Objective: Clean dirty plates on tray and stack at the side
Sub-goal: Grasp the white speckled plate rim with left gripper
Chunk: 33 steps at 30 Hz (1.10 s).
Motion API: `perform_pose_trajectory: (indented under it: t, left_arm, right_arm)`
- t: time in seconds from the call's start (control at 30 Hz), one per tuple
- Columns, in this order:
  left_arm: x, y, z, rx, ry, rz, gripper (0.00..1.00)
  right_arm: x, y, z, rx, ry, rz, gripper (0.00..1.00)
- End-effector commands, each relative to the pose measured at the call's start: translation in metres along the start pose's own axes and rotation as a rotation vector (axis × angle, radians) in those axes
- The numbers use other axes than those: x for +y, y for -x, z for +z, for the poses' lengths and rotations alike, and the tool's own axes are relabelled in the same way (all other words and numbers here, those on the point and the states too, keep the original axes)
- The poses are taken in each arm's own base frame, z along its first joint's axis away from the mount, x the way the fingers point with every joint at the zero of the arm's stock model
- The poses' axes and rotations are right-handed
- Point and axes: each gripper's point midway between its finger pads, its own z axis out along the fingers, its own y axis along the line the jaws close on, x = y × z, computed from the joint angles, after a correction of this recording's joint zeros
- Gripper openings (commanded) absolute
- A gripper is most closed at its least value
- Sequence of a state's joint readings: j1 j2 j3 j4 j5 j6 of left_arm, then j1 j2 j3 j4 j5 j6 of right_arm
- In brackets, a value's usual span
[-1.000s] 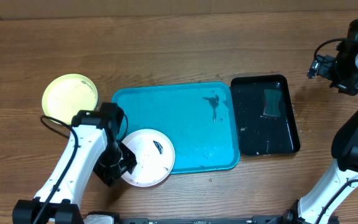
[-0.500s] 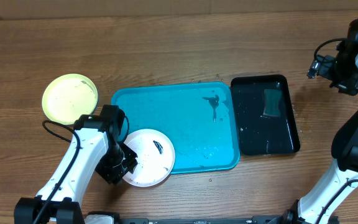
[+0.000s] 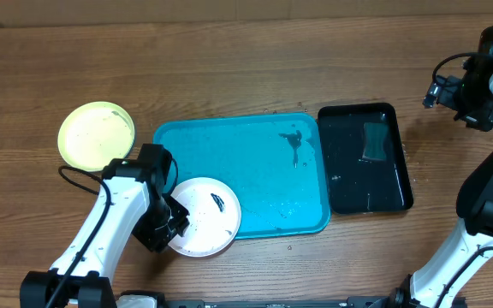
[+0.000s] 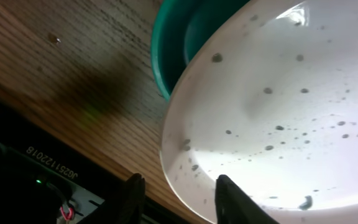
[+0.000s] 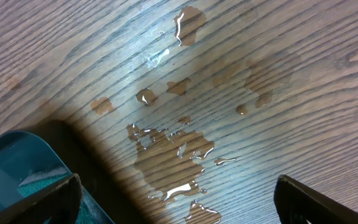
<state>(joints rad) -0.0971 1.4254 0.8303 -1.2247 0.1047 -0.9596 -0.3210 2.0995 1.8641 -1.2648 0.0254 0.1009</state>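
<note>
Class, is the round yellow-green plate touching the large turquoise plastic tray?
Apart. The overhead view shows bare wooden table between the round yellow-green plate and the turquoise plastic tray.

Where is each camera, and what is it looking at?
Overhead: above the table, looking straight down at the tray, white plate, yellow plate, left arm and right arm.
Left wrist: low beside the white plate, facing its speckled face; left pincer fingers show at the bottom.
Right wrist: facing down at a puddle on the wood; right pincer fingers show in the bottom corners.
Shared: overhead and left wrist both see the white plate and tray.
</note>
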Motion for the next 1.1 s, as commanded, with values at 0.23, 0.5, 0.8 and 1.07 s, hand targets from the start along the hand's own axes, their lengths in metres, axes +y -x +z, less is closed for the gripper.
perform_pose_trajectory:
  t: [0.23,0.5,0.8,1.07]
  left_arm:
    - [0.008,0.000,0.021,-0.008,0.023,-0.056,0.25]
    - [0.009,0.003,0.020,-0.025,0.027,-0.055,0.20]
    - [0.006,0.005,0.021,-0.033,0.016,-0.053,0.22]
    - [0.014,0.000,0.029,-0.015,0.040,-0.056,0.23]
  right_arm:
    - [0.000,0.003,-0.009,-0.025,0.009,0.007,1.00]
    - [0.000,0.003,-0.009,-0.028,0.009,0.007,1.00]
    - [0.000,0.003,-0.009,-0.028,0.009,0.007,1.00]
    - [0.000,0.003,-0.009,-0.028,0.009,0.007,1.00]
